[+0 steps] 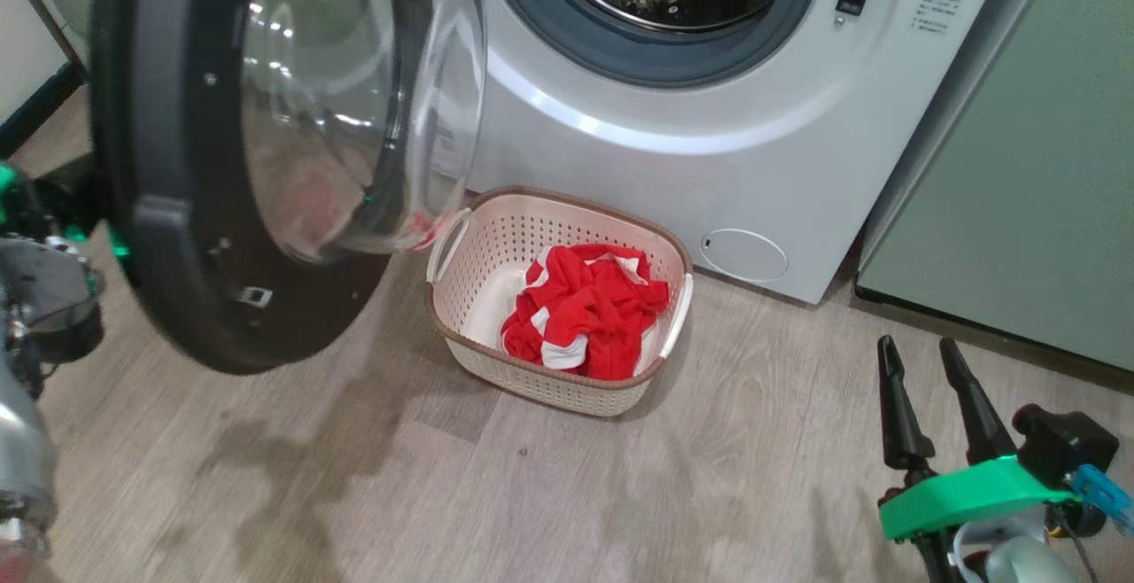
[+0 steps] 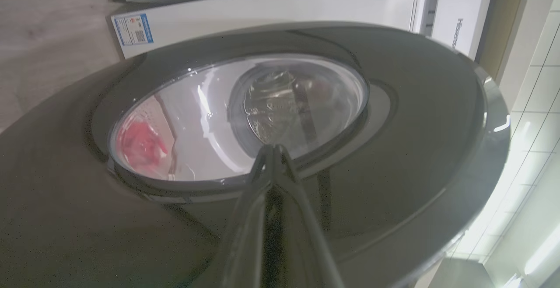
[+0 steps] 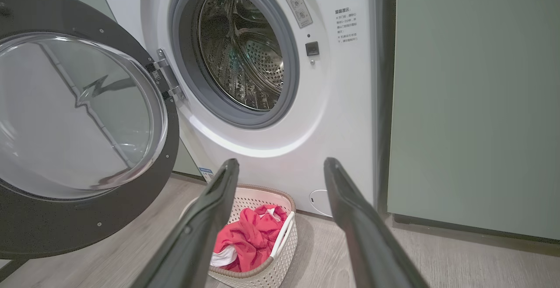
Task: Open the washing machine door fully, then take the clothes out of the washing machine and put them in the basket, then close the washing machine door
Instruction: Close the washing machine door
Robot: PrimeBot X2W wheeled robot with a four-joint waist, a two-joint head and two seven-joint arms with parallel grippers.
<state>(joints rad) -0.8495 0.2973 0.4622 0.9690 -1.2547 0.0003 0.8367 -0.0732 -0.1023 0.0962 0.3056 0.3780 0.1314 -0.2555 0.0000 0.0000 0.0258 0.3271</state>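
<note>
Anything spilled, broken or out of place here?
Only the dark blotches on the floor below the washing machine door: a damp stain or just shadow, cannot tell. The red and white clothes sit fully inside the basket; nothing looks damaged.

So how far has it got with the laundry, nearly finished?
Done: the round black-rimmed glass door is swung open, the steel drum of the white washing machine looks empty, and red-and-white clothes lie in the cream perforated basket. In hand: the shut left gripper is at the door's outer face. Left: closing the door. The right gripper hangs open, empty.
</note>
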